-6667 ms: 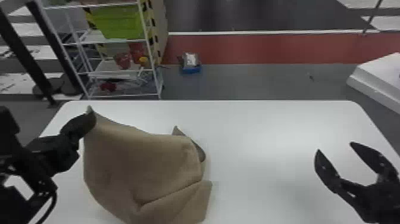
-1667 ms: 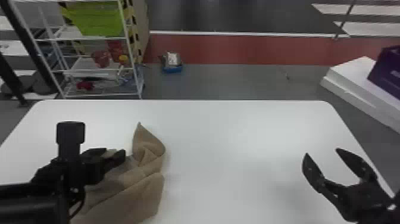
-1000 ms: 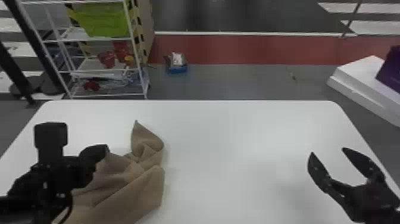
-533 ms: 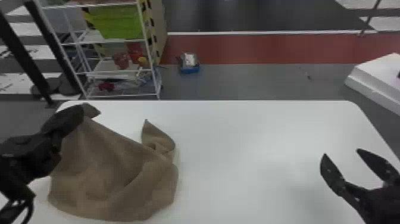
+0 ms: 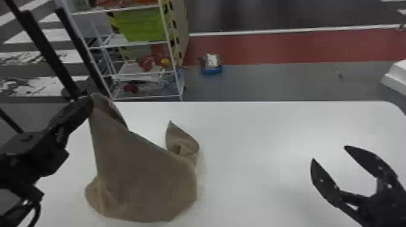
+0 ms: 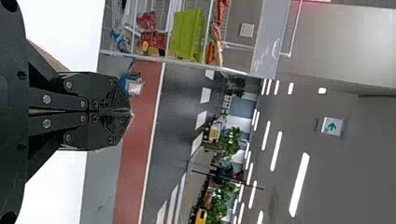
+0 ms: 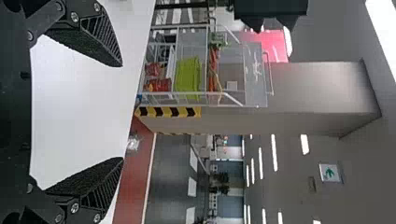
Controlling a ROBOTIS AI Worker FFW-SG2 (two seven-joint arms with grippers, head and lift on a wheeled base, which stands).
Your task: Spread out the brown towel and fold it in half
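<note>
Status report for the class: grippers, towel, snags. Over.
Left gripper shut on brown towel, part raised. Right gripper open, off the towel. Possible snag: towel's curled corner.

Our left arm (image 5: 33, 154) is black, with a looped black cable (image 5: 38, 209). Silver screws (image 6: 46, 99) stud the black links (image 6: 61, 123) of our left tool (image 5: 90, 104), and our right tool (image 5: 329, 153) has pointed black fingers (image 7: 79, 41) with ribbed sides (image 7: 103, 32).

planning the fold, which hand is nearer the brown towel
Left. The left hand grips a raised part of the brown towel; the right hand is open, well to the towel's right.
</note>
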